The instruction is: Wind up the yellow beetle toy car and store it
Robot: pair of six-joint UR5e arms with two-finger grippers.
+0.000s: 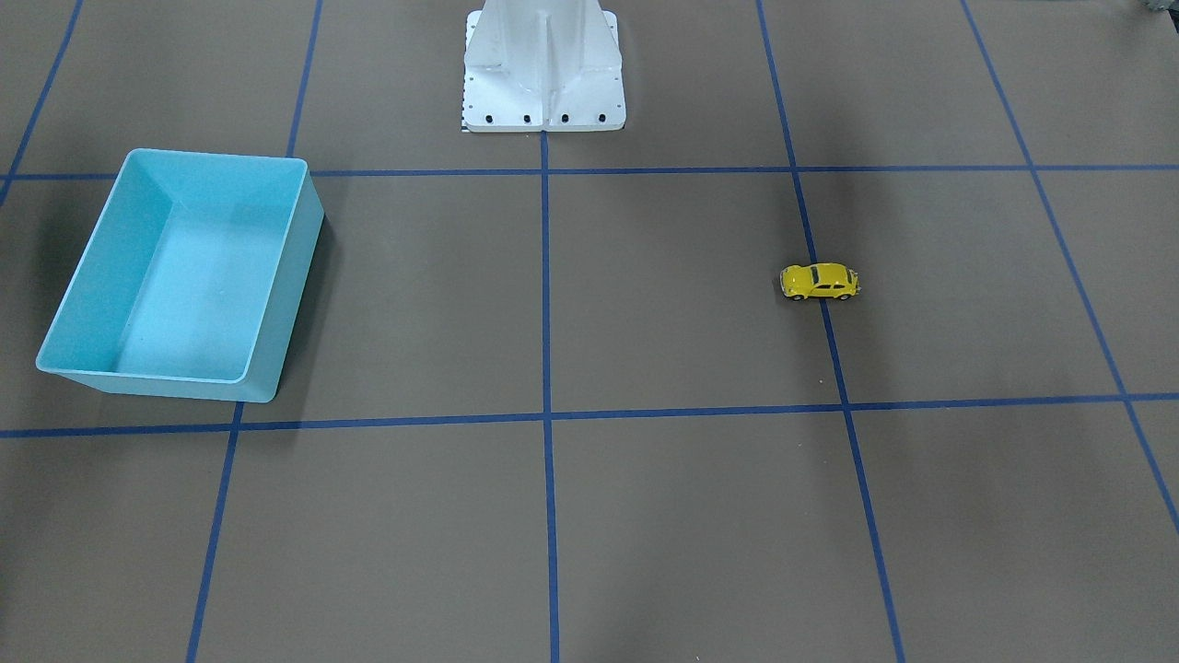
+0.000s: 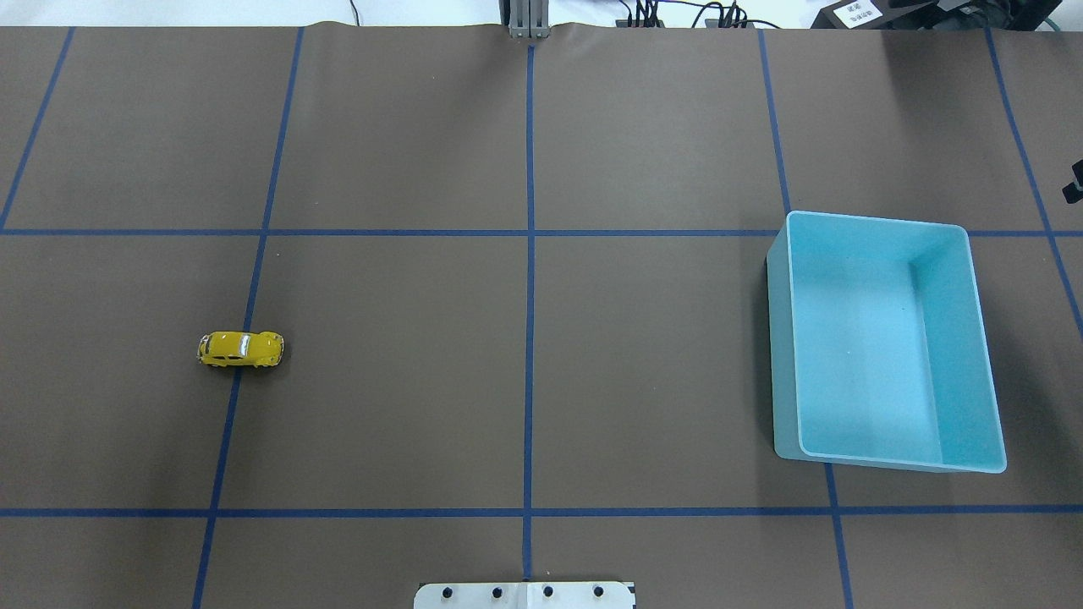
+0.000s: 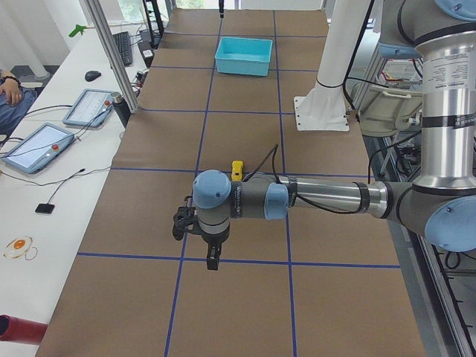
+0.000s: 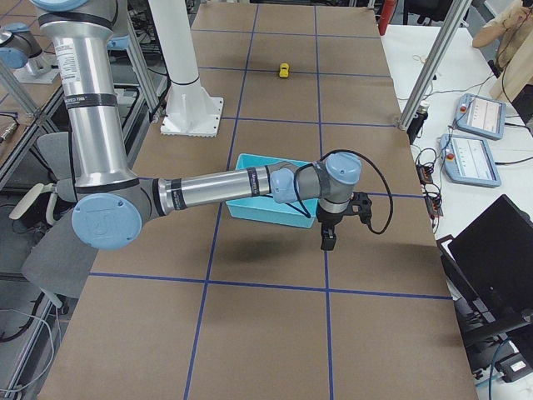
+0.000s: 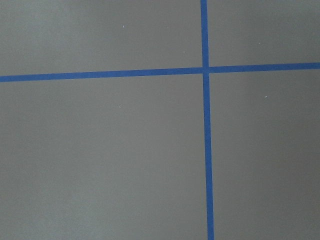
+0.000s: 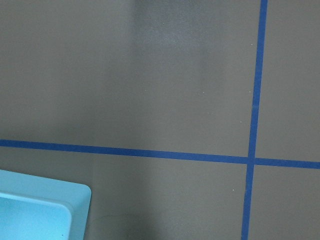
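Observation:
The yellow beetle toy car (image 1: pixel 820 282) stands on its wheels on the brown table, on a blue tape line on the robot's left side; it also shows in the overhead view (image 2: pixel 240 348) and both side views (image 3: pixel 237 169) (image 4: pixel 284 70). The light blue bin (image 2: pixel 783 355) stands empty on the robot's right side. My left gripper (image 3: pixel 212 260) hangs pointing down above the table, apart from the car, toward the table's left end. My right gripper (image 4: pixel 328 240) hangs pointing down just beyond the bin (image 4: pixel 275 208). Whether either gripper is open or shut cannot be told.
The white base of the robot's column (image 1: pixel 543 83) stands at the table's robot-side edge. Blue tape lines grid the brown table (image 2: pixel 525 338). A corner of the bin (image 6: pixel 45 210) shows in the right wrist view. Tablets and cables lie on side desks.

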